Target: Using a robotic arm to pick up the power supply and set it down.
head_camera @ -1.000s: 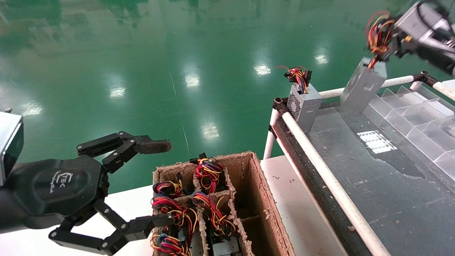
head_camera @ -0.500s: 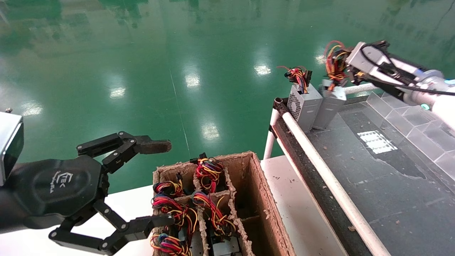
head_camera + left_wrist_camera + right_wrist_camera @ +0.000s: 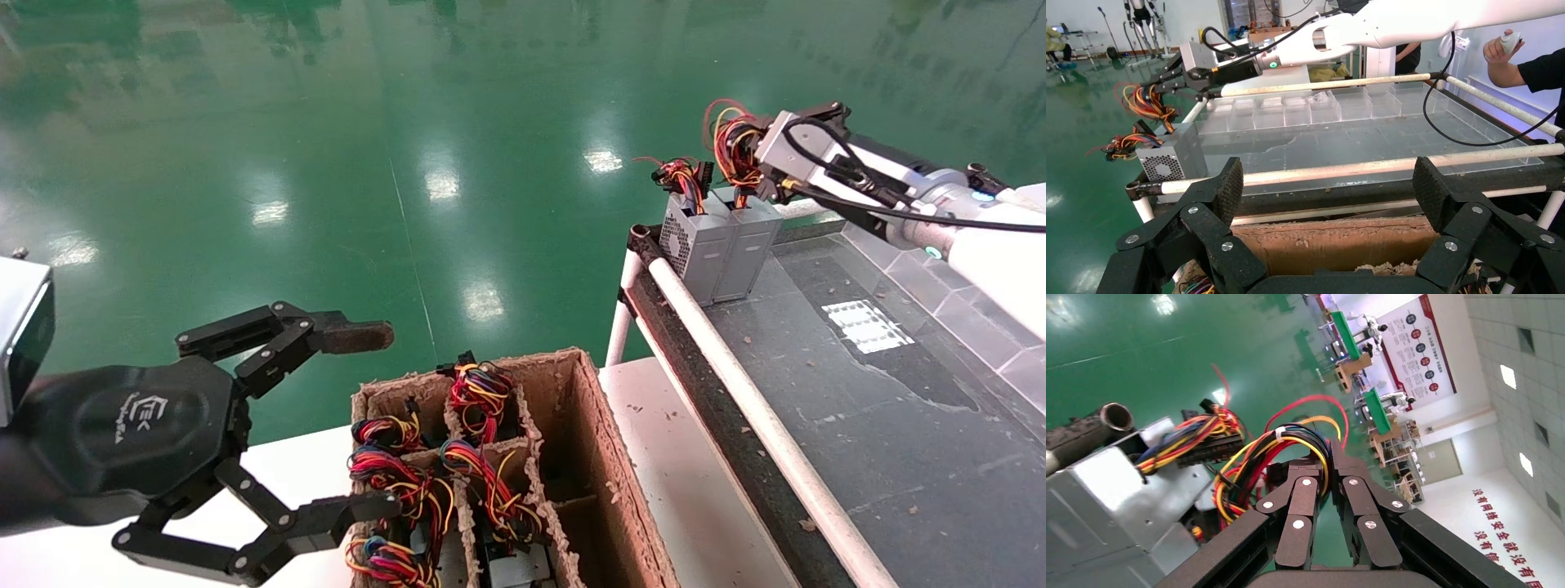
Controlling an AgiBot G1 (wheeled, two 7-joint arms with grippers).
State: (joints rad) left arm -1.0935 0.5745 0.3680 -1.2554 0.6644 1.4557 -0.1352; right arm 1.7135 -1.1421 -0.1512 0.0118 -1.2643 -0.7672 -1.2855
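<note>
The power supply (image 3: pixel 753 243), a grey metal box, stands upright at the far left corner of the dark bench (image 3: pixel 866 425). It is pressed against a second grey box (image 3: pixel 696 237). Its looped bundle of red, yellow and orange wires (image 3: pixel 726 140) rises from the top. My right gripper (image 3: pixel 756 163) on the white robotic arm (image 3: pixel 981 245) is shut on that bundle (image 3: pixel 1291 438), as the right wrist view (image 3: pixel 1324 454) shows. The bundle (image 3: pixel 1147 104) also shows in the left wrist view. My left gripper (image 3: pixel 368 420) hangs open and empty by the cardboard box (image 3: pixel 588 457), also seen from its own wrist (image 3: pixel 1329 184).
The second grey box carries a small red wire tangle with a black plug (image 3: pixel 686 173). White rails (image 3: pixel 735 384) edge the bench, and clear plastic dividers (image 3: pixel 964 302) line its right side. Several wire-topped units (image 3: pixel 409 482) sit among the cardboard dividers. A person's hand (image 3: pixel 1505 46) shows beyond the bench.
My right arm swung left and down from the upper right, bringing the power supply from mid-air to stand against the second grey box. The left gripper has not moved.
</note>
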